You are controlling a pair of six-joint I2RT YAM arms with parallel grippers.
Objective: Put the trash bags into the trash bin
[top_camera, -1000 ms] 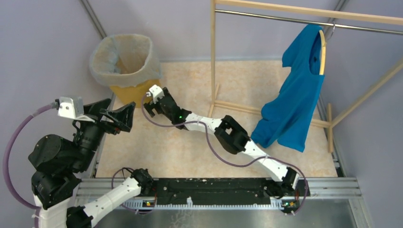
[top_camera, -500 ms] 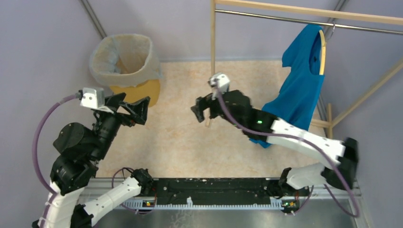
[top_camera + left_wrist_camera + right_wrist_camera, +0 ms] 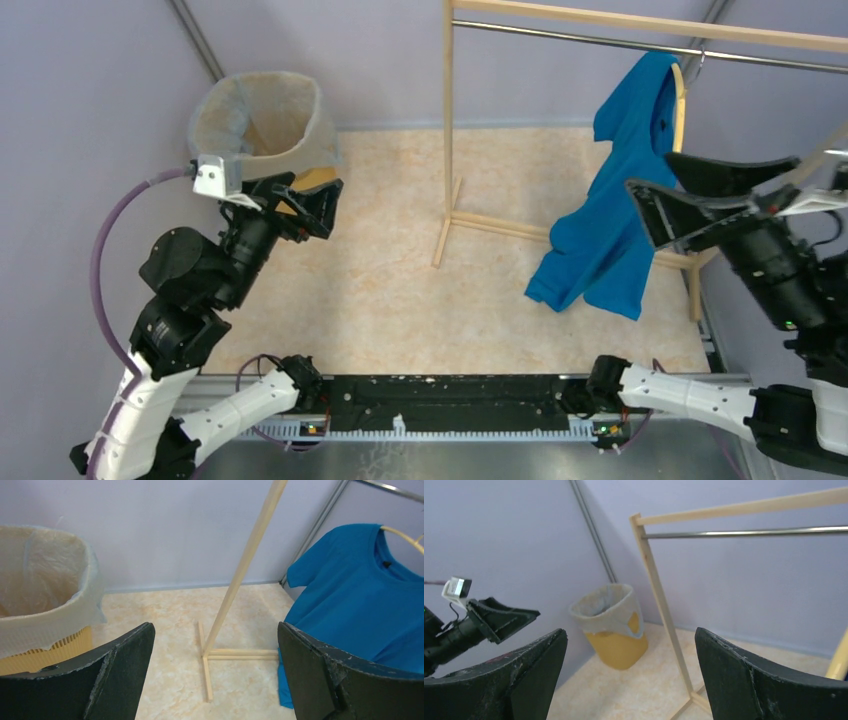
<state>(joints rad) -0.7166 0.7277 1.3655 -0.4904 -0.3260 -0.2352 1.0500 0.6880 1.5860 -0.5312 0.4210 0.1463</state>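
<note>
Open beige marbled tabletop (image 3: 380, 300) runs down the middle, broken by 1 pale wooden rack post (image 3: 447, 130); a bright blue hanging shirt (image 3: 610, 220) crowds the right, a yellow-orange mesh plastic bin (image 3: 616, 647) the far-left corner.

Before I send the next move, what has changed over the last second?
The right gripper swung away from the trash bin to the far right, open and empty. The left gripper edged toward the bin, also open and empty. Nothing was taken hold of or let go. The trash bag lining the bin and the blue shirt stayed as they were.
</note>
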